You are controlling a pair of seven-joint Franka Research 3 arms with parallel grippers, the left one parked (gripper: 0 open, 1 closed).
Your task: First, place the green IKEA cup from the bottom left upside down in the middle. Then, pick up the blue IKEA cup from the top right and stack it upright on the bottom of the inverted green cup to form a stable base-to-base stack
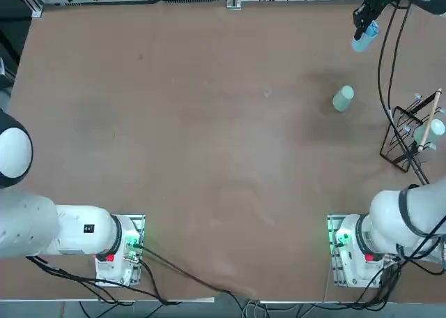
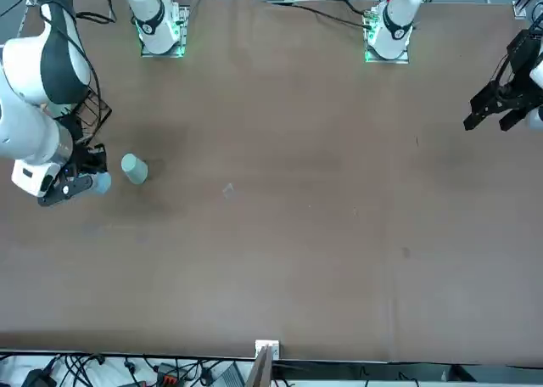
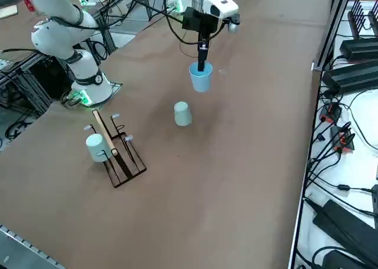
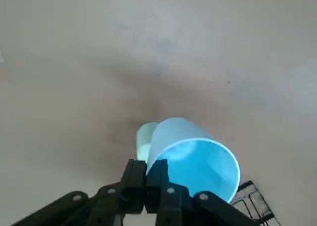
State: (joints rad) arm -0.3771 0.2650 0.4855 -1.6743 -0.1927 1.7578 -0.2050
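Note:
The green IKEA cup [image 1: 343,98] stands upside down on the brown table, also visible as the cup [image 3: 182,114] in the side view and the cup [image 2: 134,168] in the front view. The blue IKEA cup [image 3: 201,76] hangs upright in the air, with my right gripper [image 3: 201,64] shut on its rim. In the top view the blue cup [image 1: 364,38] is up and to the right of the green one. The wrist view shows the blue cup [image 4: 193,159] pinched at its rim by my gripper [image 4: 146,174], with the green cup [image 4: 144,140] partly hidden behind it below.
A black wire rack [image 1: 410,138] with a wooden rod and a pale cup [image 3: 96,147] hung on it stands near the table's right edge. The table's far edge [image 1: 209,3] lies close behind the gripper. Cables and boxes [image 3: 348,62] lie beyond the table.

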